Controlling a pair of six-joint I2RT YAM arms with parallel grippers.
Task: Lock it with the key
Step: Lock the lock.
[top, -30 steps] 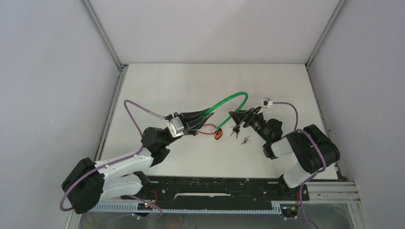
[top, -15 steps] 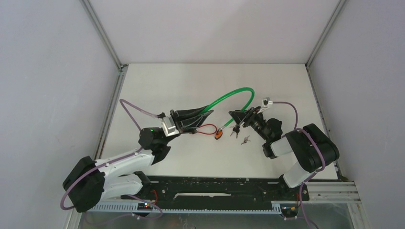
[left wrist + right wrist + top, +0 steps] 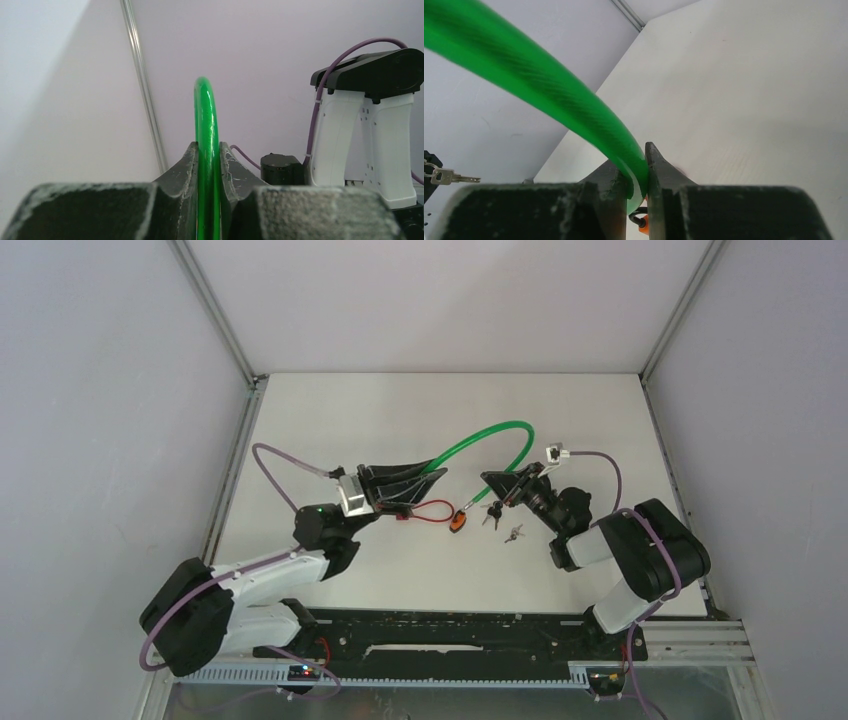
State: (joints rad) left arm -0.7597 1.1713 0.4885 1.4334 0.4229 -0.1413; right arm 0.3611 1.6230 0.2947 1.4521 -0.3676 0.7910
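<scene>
A green cable lock [image 3: 490, 437] arches above the table between my two grippers. My left gripper [image 3: 438, 474] is shut on one end of the green cable [image 3: 206, 125], which runs up between its fingers [image 3: 184, 165]. My right gripper [image 3: 489, 480] is shut on the other end of the cable [image 3: 549, 87]. An orange lock piece [image 3: 458, 521] lies on the table near the right gripper and shows under its jaws [image 3: 643, 227]. A red wire loop [image 3: 430, 510] lies by the left gripper. Small keys [image 3: 513, 533] lie on the table; one key [image 3: 444, 176] shows at the left of the right wrist view.
The white table [image 3: 400, 420] is closed in by grey walls with metal corner posts [image 3: 215, 315]. A purple cable [image 3: 600, 462] loops over the right arm. The right arm's white body [image 3: 370, 135] fills the right of the left wrist view.
The left arm has risen a little with the cable end. The green arch has stood up higher and shifted right. The red loop has stayed about where it was.
</scene>
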